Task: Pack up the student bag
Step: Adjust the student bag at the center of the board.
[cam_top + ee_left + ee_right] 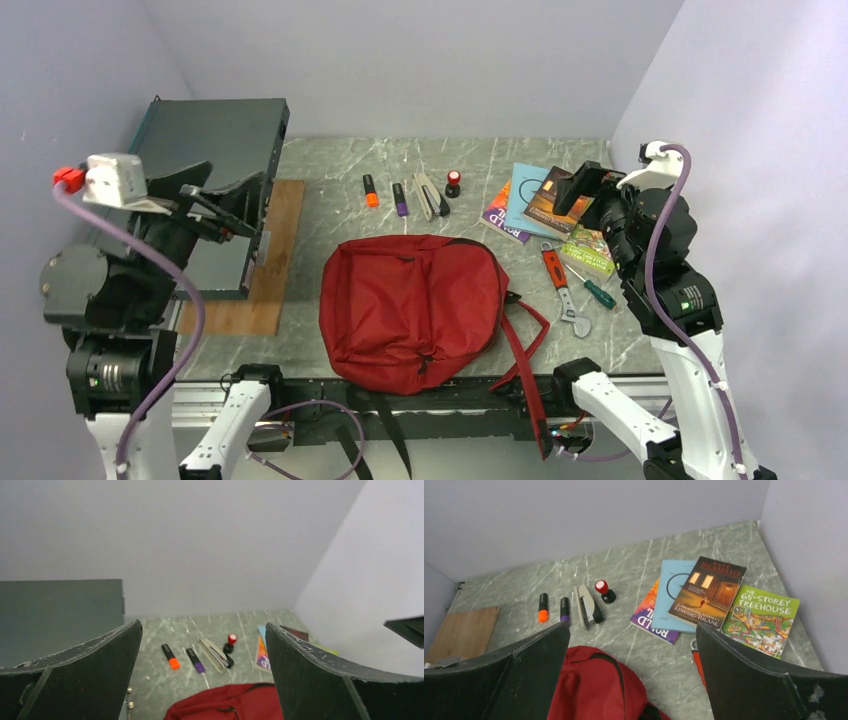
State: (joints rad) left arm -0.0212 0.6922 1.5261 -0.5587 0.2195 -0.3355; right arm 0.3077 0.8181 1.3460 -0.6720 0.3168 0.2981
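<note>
Top view: red bag [410, 305] lies flat at the near middle of the bench [330, 165], its straps hanging over the near edge. Left fingers [235, 186] spread wide, holding nothing, seen against a grey box [215, 140]. Right fingers [578, 185] spread wide, holding nothing, over the books [528, 190]. Wrench [565, 290] and screwdriver [597, 290] lie right of the bag.

Left wrist: bag's far edge shows low in the gap. Beyond it in a row are an orange marker [171, 657], purple marker [195, 660], stapler [216, 654] and stamp [230, 642].

Right wrist: bag low in the gap, with four overlapping books beyond at right.

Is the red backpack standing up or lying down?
Lying down: the student bag shows its whole broad face from above, spread flat on the table.
</note>
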